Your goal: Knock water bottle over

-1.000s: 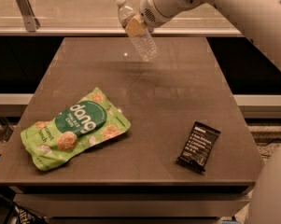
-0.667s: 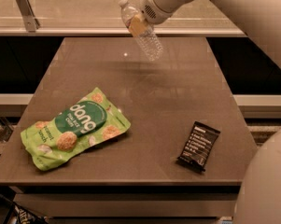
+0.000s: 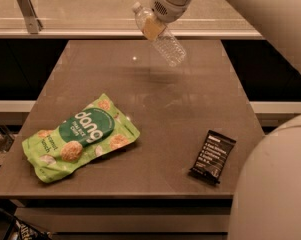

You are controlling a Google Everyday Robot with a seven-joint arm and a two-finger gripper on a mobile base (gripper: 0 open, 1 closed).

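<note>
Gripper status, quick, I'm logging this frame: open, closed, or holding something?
Gripper: closed on the tilted water bottle, above the far edge of the table.

Water bottle [image 3: 169, 46] in gripper [image 3: 152, 28] — more tilt, rightward

dim warm light; gripper [image 3: 153, 28] at top

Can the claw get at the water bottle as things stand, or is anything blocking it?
Likely yes: the claw seems closed on the water bottle near its cap end, holding it tilted over the table's far side. The green snack bag and dark bar lie near the front, well clear.
</note>
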